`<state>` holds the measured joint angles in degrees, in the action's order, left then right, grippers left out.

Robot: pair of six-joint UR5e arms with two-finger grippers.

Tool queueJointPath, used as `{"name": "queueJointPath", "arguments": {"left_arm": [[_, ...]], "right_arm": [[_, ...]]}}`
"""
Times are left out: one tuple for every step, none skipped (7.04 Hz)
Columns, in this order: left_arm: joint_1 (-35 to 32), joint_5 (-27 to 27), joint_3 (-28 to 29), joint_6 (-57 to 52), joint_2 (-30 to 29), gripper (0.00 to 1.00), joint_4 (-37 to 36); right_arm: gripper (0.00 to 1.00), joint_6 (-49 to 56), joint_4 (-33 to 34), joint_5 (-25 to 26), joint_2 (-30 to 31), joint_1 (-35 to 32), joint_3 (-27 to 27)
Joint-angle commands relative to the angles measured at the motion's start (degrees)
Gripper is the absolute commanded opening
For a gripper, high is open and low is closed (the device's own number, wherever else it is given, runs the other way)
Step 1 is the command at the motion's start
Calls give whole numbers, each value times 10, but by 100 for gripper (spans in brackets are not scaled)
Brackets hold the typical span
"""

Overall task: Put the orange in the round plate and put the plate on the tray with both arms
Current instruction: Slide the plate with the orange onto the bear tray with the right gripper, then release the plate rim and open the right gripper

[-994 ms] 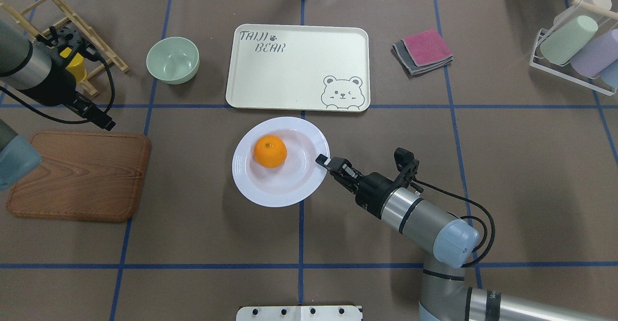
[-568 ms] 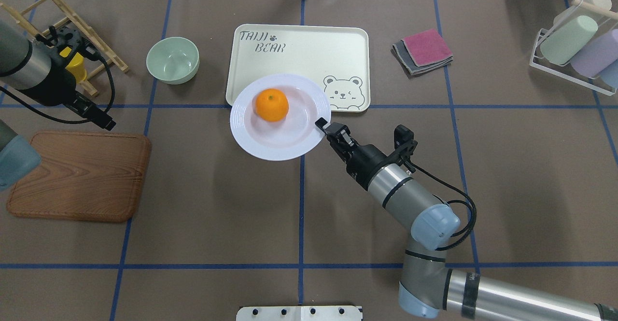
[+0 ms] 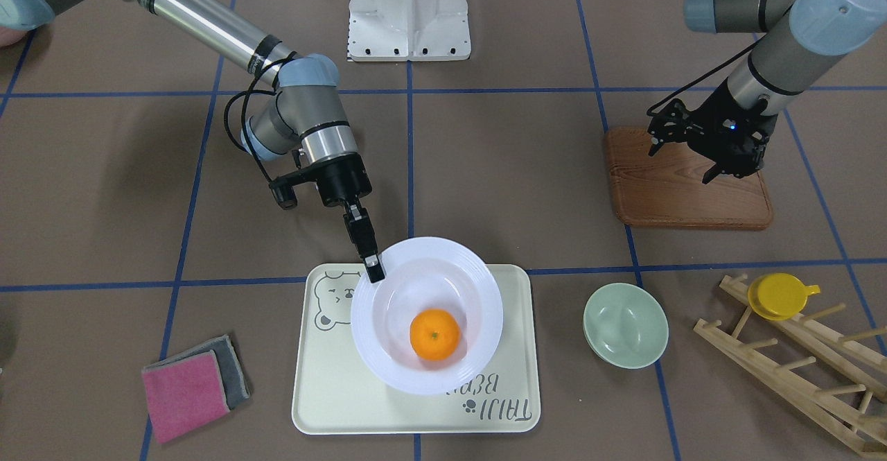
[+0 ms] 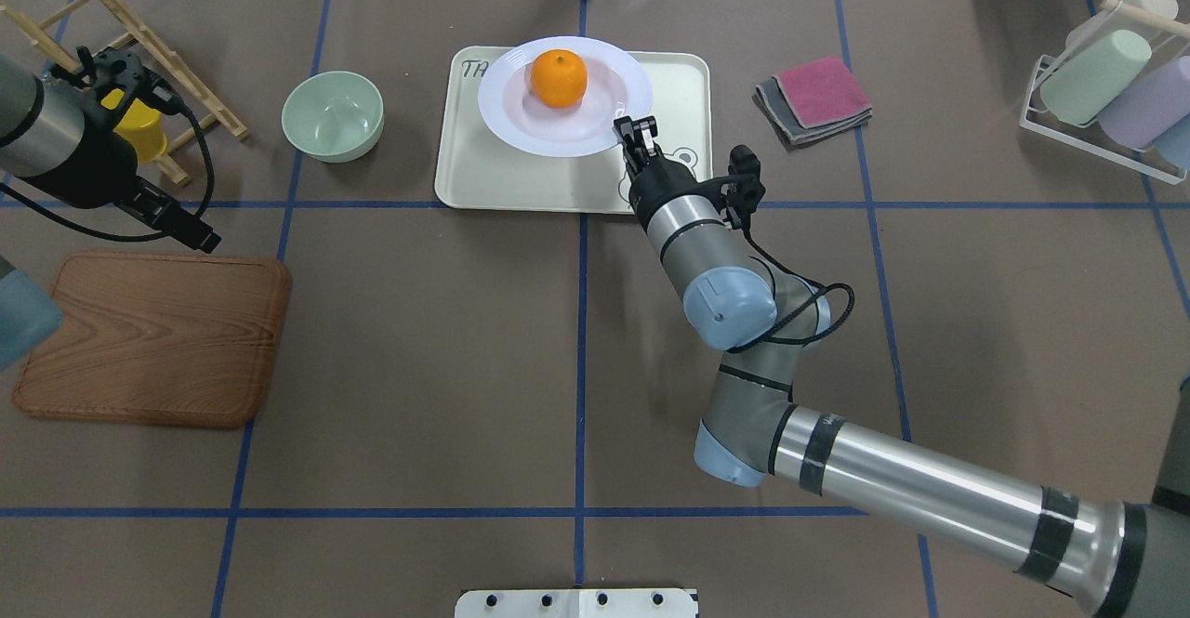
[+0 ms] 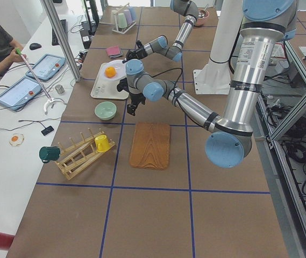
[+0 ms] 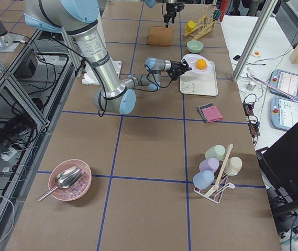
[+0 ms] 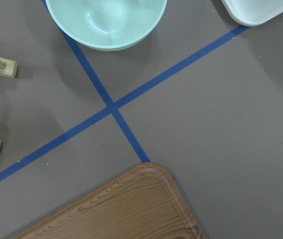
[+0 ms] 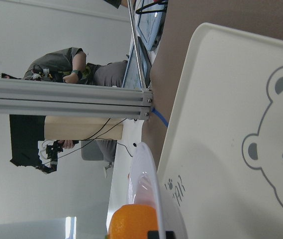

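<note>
The orange (image 4: 559, 78) lies in the white round plate (image 4: 521, 121), which hangs over the far half of the cream tray (image 4: 483, 181). My right gripper (image 4: 635, 128) is shut on the plate's rim on the side nearest the robot. The front-facing view shows the orange (image 3: 434, 335) in the plate (image 3: 478, 288) above the tray (image 3: 332, 392), gripper (image 3: 375, 274) pinching the rim. In the right wrist view the plate (image 8: 148, 169) is edge-on above the tray (image 8: 221, 124). My left gripper (image 4: 206, 240) hangs open and empty above the table by the wooden board's far corner.
A pale-green bowl (image 4: 333, 116) stands left of the tray. The brown wooden board (image 4: 153, 335) lies at the left. A wooden rack holds a yellow cup (image 4: 139, 125) at far left. Folded cloths (image 4: 818, 98) and a cup rack (image 4: 1106, 88) are to the right.
My right gripper has carried the plate with the orange away from the robot, from the table's middle to over the tray. The left arm has barely moved.
</note>
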<state>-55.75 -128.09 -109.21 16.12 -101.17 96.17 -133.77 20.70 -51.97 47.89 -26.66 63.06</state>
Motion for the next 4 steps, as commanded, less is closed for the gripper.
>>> {"name": "queueJointPath", "arguments": {"left_arm": [[0, 0, 0, 1, 0, 99, 0], [1, 0, -1, 1, -1, 99, 0], [1, 0, -2, 1, -2, 99, 0], [1, 0, -1, 1, -3, 99, 0]], "right_arm": [[0, -46, 21, 3, -48, -8, -96], [0, -46, 21, -1, -52, -8, -108], [33, -46, 21, -6, -53, -8, -107], [40, -43, 21, -19, -47, -8, -95]]}}
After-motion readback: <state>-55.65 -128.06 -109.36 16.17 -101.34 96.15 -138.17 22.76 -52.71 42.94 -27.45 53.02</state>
